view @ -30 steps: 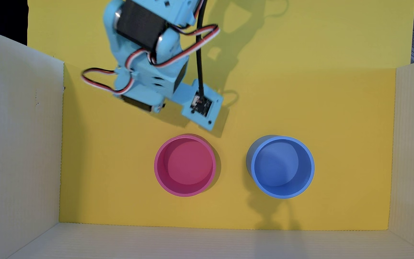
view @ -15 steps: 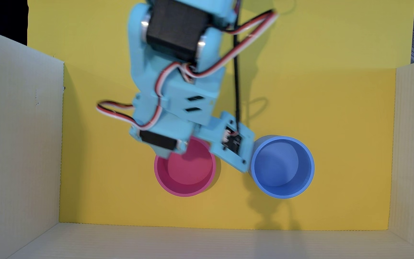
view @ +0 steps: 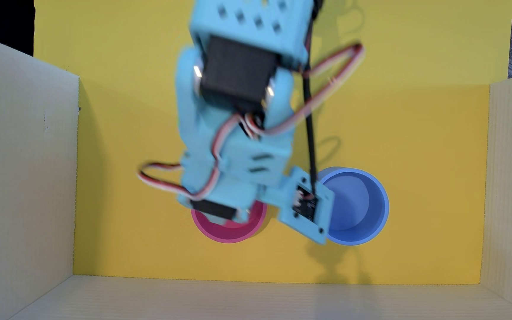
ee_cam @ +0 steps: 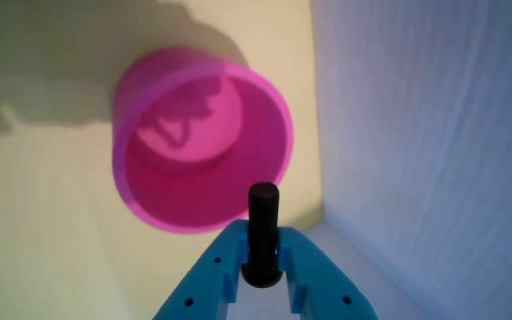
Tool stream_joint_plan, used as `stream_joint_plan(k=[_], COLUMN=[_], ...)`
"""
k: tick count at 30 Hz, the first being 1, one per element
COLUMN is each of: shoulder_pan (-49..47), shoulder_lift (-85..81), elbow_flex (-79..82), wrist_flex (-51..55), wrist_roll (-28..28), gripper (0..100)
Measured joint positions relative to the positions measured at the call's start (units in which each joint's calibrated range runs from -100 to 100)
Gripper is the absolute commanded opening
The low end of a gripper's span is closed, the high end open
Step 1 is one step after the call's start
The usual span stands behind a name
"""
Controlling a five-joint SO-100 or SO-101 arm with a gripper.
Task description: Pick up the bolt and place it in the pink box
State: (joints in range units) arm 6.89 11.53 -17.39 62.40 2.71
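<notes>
In the wrist view my blue gripper point(ee_cam: 261, 242) is shut on the black bolt point(ee_cam: 263, 222), whose threaded shaft points out past the fingertips toward the pink box point(ee_cam: 194, 142). The box is open and empty, just ahead of and below the bolt's tip. From overhead, the light-blue arm point(view: 233, 138) hangs over the pink box point(view: 233, 232) and hides most of it, along with the fingers and the bolt.
A blue round container point(view: 356, 209) stands right of the pink one, partly under the wrist camera mount point(view: 305, 209). Pale corrugated walls point(view: 20, 184) enclose the yellow floor point(view: 402, 138) on the left, right and near sides. The wrist view shows a wall point(ee_cam: 429, 133) close on the right.
The arm has swung from the upper left of the floor down over the pink box, now covering most of it and the blue container's left edge.
</notes>
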Motion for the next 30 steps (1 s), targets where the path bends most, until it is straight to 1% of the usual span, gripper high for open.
stream_joint_plan(k=[4, 6, 9, 10, 11, 13, 14, 16, 19, 25, 30], shoulder_pan=[-0.29, -0.66, -1.02, -1.02, -1.02, -0.95, -0.95, -1.02, -1.02, -1.02, -1.02], shoulder_lift=[4.75, 6.78, 9.24, 10.0, 10.51, 10.93, 11.02, 11.19, 11.19, 11.19, 8.73], elbow_flex=[-8.65, -12.16, -16.13, -17.03, -17.75, -18.29, -18.29, -18.29, -18.29, -18.29, -15.77], wrist_flex=[3.68, 5.82, 8.57, 9.25, 9.76, 10.45, 10.54, 10.54, 11.22, 16.27, 17.13], wrist_roll=[-0.49, -0.54, -0.54, -0.54, -0.49, -0.29, -0.29, -0.29, -0.34, -0.63, -0.63], gripper=[2, 8, 20, 23, 24, 20, 15, 1, 1, 1, 1])
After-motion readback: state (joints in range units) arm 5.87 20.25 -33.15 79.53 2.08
